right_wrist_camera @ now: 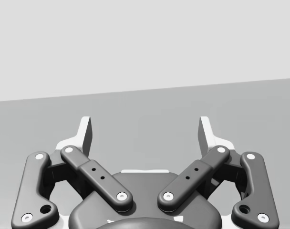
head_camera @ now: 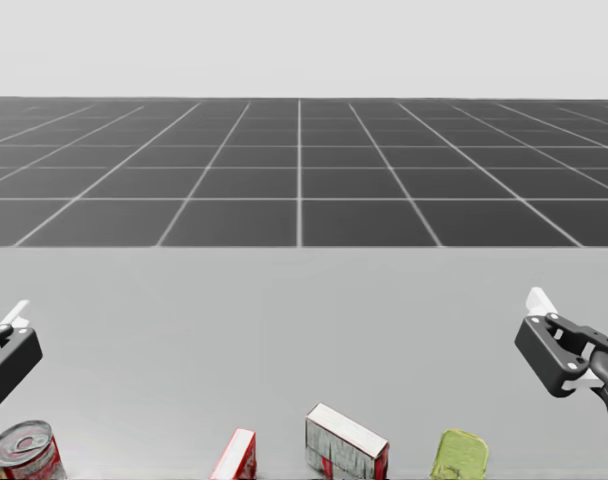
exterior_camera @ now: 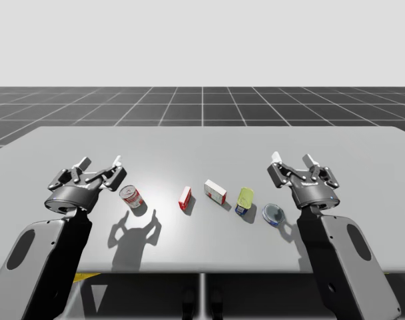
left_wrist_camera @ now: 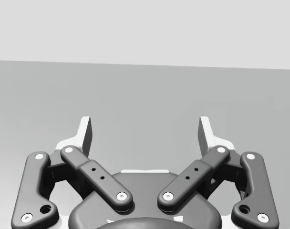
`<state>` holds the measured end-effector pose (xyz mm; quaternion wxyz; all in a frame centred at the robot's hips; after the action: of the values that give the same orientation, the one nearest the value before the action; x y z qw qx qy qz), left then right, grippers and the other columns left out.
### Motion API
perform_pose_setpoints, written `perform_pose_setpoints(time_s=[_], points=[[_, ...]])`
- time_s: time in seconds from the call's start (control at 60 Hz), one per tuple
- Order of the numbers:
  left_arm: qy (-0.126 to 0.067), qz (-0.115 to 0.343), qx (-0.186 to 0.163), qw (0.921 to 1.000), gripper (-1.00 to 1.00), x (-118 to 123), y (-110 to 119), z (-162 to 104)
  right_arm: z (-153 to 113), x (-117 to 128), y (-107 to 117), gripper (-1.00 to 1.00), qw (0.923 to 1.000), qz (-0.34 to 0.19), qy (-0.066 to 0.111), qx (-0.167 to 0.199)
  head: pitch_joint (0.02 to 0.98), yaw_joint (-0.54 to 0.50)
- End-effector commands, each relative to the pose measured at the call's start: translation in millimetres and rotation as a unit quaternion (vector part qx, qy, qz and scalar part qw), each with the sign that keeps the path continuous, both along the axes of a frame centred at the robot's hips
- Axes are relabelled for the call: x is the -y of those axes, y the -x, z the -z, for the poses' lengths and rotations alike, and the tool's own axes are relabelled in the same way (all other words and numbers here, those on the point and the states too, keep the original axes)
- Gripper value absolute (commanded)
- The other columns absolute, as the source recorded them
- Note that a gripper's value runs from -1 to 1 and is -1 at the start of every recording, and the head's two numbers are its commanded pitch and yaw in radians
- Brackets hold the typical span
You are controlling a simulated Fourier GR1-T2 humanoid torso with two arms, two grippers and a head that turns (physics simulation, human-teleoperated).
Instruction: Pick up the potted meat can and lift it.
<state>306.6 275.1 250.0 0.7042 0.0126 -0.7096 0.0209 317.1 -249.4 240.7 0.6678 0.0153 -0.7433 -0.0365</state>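
Meat can [exterior_camera: 245, 199] sat on the table [exterior_camera: 202, 143] between a box [exterior_camera: 215, 191] and a flat tin [exterior_camera: 273, 213], near my right gripper [exterior_camera: 293, 161]. That one and the left gripper [exterior_camera: 100, 162] both had fingers spread, empty. Rigid, slick metal, probably light-ish; I'd squeeze its flat long sides.

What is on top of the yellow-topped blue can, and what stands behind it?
Nothing lies on the yellow-topped blue rectangular can: its top is uncovered. Behind it is only the grey table. The can's underside, resting on the table, is hidden.
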Motion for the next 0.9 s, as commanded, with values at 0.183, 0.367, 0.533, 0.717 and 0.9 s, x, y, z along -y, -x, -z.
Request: perform_pose_setpoints(time_s=[0.183,0.367,0.533,0.717,0.9], points=[[-0.005,0.001,-0.003,1.0,-1.0,1,0,0,0,0,0,-1.0,1.0,0.003,0.004,-0.003,0.667,-0.1],[-0.008,0.004,-0.002,1.0,-1.0,3,0,0,1,1,-1,-1.0,1.0,0.004,0.003,-0.004,0.776,-0.22],[-0.01,0.009,-0.002,0.9999,-1.0,5,-1,1,1,0,-1,-1.0,1.0,0.002,0.0,-0.001,0.834,-0.29],[-0.01,0.008,-0.003,0.9999,-1.0,7,-1,1,-4,-12,6,-1.0,0.9997,-0.004,-0.013,-0.021,0.822,-0.27],[-0.01,0.008,-0.004,0.9999,-1.0,8,-1,1,-7,-37,41,-1.0,0.9994,0.018,0.02,-0.022,0.82,-0.26]])
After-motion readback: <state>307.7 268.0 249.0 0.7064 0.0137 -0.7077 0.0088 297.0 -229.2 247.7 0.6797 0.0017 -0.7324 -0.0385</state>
